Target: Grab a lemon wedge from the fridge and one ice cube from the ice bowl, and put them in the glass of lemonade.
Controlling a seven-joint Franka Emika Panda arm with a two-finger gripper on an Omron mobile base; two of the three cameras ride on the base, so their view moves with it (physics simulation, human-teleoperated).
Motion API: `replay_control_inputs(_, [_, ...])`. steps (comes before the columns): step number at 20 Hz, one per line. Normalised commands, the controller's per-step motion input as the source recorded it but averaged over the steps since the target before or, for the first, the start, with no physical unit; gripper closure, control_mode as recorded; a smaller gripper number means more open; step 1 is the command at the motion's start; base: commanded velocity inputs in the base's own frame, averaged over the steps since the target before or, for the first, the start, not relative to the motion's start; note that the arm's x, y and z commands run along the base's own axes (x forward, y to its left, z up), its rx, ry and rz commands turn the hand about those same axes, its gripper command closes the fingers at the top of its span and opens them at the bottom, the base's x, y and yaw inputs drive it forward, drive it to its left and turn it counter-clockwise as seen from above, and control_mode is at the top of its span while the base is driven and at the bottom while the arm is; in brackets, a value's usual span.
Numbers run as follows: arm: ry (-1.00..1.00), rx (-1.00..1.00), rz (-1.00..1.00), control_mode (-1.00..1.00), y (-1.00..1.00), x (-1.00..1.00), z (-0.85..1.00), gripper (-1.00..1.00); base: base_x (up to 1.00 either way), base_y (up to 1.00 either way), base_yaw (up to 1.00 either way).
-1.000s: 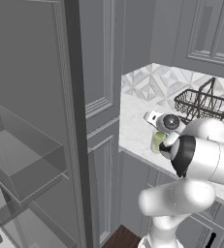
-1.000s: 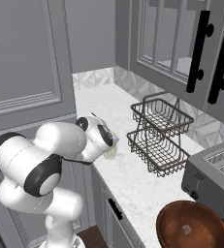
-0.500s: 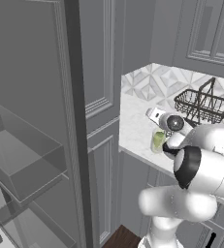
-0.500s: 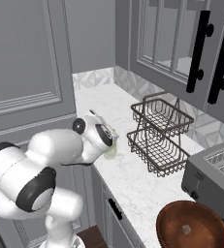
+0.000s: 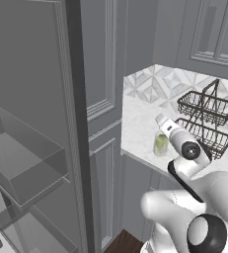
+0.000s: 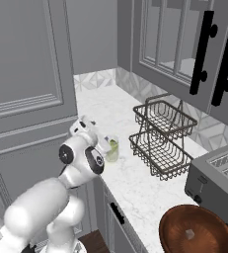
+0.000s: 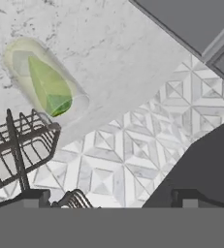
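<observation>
One lemon wedge [image 7: 49,86] sits inside the glass of lemonade [image 7: 44,80], on the marble surface [image 6: 135,185] ahead of the jaws, off to one side. The jaws stand wide open, empty. A wire basket [image 6: 163,138] stands just beside the glass.

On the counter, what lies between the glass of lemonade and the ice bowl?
In the right base view, bare marble counter runs from the glass of lemonade to the ice bowl. The two-tier wire basket stands just beside that stretch, toward the wall.
</observation>
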Motion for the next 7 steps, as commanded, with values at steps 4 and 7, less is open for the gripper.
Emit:
replay_control_inputs(4, [-0.06,0.29,-0.01,-1.0,-0.29,-0.38,1.0,-1.0,0.0,0.0,0.0])
replay_control_inputs(7, [0.0,0.33,-0.08,-1.0,-0.36,-0.46,1.0,-1.0,0.0,0.0,0.0])
